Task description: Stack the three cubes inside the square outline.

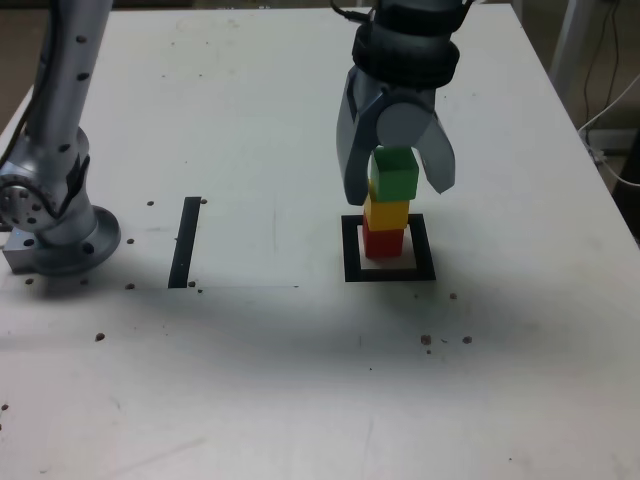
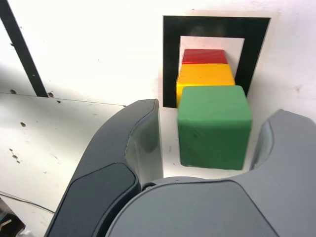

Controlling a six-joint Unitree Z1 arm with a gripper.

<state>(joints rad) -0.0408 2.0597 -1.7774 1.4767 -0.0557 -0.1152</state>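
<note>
Three cubes stacked inside square outline — red cube at bottom, yellow cube in middle, green cube on top. Stack's long axis vertical, leaning slightly toward 1 o'clock in exterior view. Gripper spread wide, jaws flanking green cube with gaps on both sides — cube released. Thin black strip lies at 9 o'clock from stack, well apart.

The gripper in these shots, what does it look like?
The gripper has two broad, curved, blue-grey jaws with smooth rounded shells, hung from a black wrist housing with a black cable at its top. The arm's base is silver-grey metal, with small dark screw holes.
</note>
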